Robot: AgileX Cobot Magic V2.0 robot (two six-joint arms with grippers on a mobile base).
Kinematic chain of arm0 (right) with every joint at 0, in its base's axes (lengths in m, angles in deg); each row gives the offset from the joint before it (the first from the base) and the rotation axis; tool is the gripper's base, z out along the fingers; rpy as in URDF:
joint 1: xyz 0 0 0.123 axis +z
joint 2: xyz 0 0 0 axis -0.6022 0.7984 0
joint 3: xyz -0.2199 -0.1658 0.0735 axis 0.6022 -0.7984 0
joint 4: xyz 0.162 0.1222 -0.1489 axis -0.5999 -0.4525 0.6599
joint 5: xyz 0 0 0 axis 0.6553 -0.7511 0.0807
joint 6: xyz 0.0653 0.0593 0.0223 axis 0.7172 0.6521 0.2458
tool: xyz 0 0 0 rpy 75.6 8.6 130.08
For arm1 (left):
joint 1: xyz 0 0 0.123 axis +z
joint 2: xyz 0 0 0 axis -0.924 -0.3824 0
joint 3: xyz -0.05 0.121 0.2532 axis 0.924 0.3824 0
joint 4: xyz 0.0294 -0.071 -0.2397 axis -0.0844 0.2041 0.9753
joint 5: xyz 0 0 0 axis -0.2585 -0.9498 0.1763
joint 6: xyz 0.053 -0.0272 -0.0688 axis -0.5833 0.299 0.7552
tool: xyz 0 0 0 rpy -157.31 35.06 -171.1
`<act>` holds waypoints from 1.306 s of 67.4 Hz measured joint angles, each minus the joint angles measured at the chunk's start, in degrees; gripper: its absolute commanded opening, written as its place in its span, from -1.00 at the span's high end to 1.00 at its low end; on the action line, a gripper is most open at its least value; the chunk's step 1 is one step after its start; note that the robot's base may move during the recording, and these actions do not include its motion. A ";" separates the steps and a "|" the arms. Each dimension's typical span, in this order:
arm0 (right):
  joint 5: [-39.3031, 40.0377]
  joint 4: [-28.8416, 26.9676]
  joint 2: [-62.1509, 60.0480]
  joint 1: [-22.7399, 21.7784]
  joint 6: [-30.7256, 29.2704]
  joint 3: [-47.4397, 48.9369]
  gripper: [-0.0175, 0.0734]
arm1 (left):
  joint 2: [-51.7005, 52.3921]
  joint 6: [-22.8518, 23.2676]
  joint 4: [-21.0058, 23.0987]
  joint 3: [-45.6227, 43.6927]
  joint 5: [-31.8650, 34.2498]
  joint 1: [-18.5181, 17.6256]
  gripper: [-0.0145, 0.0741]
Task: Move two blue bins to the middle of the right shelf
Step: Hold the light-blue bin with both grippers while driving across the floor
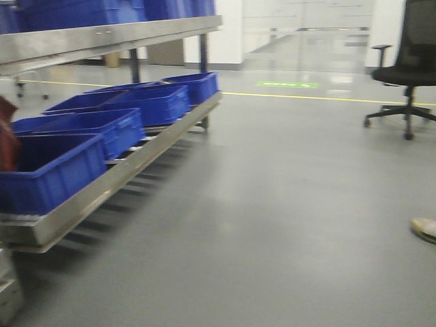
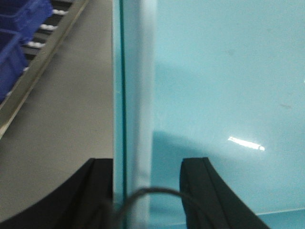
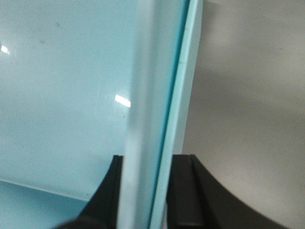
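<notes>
- The grey floor (image 1: 272, 204) fills most of my front view, with a yellow line (image 1: 306, 97) running across it from 9 to 3 o'clock.
- A metal shelf rack (image 1: 122, 170) stands along the left, from 7 up to 11 o'clock. Its lower tier has rollers, and its upper tier (image 1: 102, 37) sits at 11.
- Both wrist views are filled by the pale-blue bin (image 2: 214, 71) I'm carrying, with bare floor visible past its outer wall.
- Dark blue bins (image 1: 116, 126) sit in a row on the lower tier, and more are on the upper tier. The left wrist view catches a couple at 10 o'clock.
- A black office chair (image 1: 409, 68) stands at 2 o'clock, well apart from the rack.
- The left claw (image 2: 145, 161) straddles the bin's wall. The outer finger is against it, but the inner one stands off it with a gap, so the wall is not clamped.
- The right claw (image 3: 150, 158) is narrow, both fingers pressed to the opposite wall of the bin (image 3: 62, 71) — gripping it.
- A thin cable (image 2: 152, 192) loops across the left claw at 6 o'clock.
- A light shoe (image 1: 426, 228) shows at the edge, 4 o'clock.
</notes>
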 measured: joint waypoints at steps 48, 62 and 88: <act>-0.12 0.00 0.00 0.00 0.00 0.00 0.95 | 0.00 -0.12 0.00 0.00 0.00 0.00 0.92; -0.23 0.00 0.00 0.00 0.00 0.00 0.95 | 0.00 -0.12 0.00 0.00 0.00 0.00 0.92; -0.23 0.00 0.00 0.00 0.00 0.00 0.95 | 0.00 -0.12 0.00 0.00 0.00 0.00 0.92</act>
